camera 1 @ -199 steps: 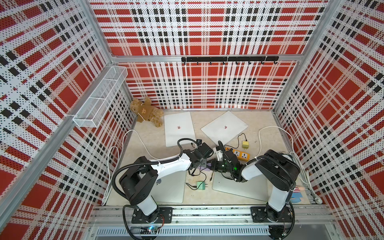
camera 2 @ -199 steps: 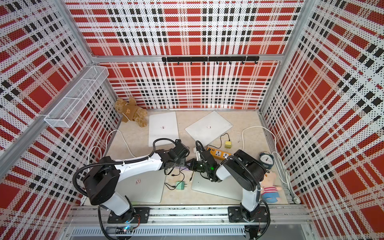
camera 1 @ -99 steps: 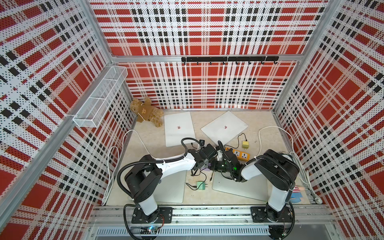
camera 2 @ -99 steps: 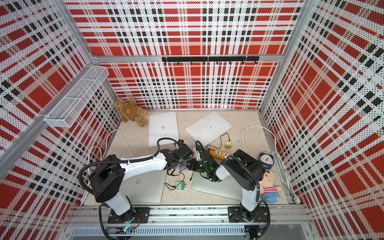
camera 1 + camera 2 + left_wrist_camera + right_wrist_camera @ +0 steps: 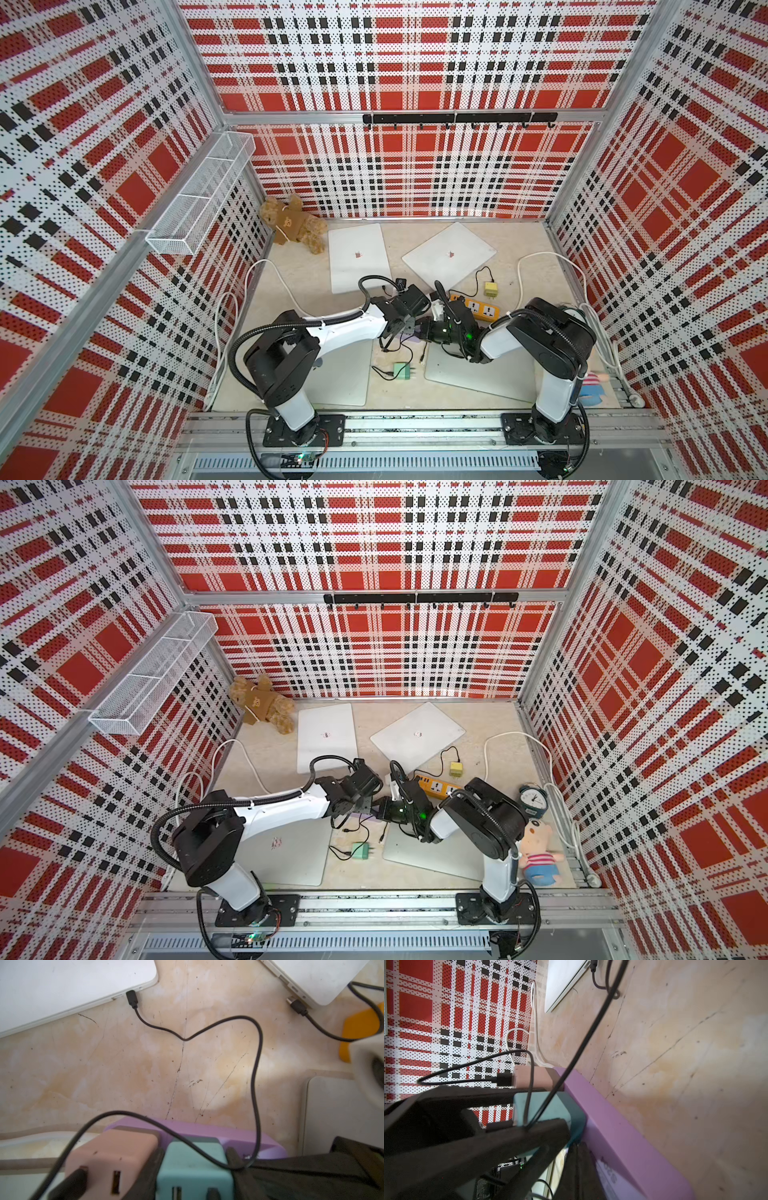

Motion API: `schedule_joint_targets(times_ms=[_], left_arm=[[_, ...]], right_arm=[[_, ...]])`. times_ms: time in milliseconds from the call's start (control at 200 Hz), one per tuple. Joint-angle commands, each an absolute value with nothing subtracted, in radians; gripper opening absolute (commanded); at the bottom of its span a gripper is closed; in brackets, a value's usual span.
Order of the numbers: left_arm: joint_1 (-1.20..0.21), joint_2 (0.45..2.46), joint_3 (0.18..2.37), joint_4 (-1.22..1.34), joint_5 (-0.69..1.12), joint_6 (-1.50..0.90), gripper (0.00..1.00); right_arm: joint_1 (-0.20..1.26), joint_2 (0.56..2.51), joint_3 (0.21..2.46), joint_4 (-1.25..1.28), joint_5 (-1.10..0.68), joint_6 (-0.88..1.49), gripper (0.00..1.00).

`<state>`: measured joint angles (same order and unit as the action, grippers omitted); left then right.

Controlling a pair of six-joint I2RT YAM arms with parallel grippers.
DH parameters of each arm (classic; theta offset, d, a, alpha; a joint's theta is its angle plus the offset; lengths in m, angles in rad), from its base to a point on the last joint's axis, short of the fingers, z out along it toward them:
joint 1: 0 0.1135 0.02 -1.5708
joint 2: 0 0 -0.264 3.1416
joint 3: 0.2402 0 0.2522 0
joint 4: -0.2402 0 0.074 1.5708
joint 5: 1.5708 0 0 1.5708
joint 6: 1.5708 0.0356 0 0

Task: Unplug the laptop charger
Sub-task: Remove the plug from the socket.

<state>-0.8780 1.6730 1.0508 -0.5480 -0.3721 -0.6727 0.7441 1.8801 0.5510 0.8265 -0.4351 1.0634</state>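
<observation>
- Charger (image 5: 193, 1167): teal body, set against the socket face of the purple power strip (image 5: 207, 1132), just beside a pink charger (image 5: 110, 1153); prongs hidden
- Left gripper (image 5: 195, 1153): clamped on the charger, one finger on each side face
- Right gripper (image 5: 430, 332): jaws fully closed, tips at the power strip, near the left gripper
- Black cable (image 5: 257, 1064): draped over the charger, ending in a connector at the edge of a white laptop (image 5: 62, 987); insertion cannot be told

The teal charger (image 5: 191, 1172) and purple power strip (image 5: 228, 1133) look matt plastic; the tabletop (image 5: 124, 1068) is smooth, stained and scratched.
</observation>
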Motion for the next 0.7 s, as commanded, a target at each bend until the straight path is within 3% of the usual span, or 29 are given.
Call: schedule_joint_targets(times_ms=[0, 311, 696], left_arm=[[-0.909, 1.654, 1.126, -0.583, -0.507, -0.67, 0.24], [-0.861, 1.596, 1.05, -0.448, -0.335, -0.676, 0.24], [-0.854, 1.619, 1.047, -0.455, -0.35, -0.674, 0.25]], right_arm=[[0.751, 1.999, 0.474, 0.39, -0.342, 1.048, 0.0], [0.751, 1.974, 0.467, 0.37, -0.335, 1.044, 0.0], [0.755, 1.903, 0.444, 0.303, -0.323, 1.025, 0.0]])
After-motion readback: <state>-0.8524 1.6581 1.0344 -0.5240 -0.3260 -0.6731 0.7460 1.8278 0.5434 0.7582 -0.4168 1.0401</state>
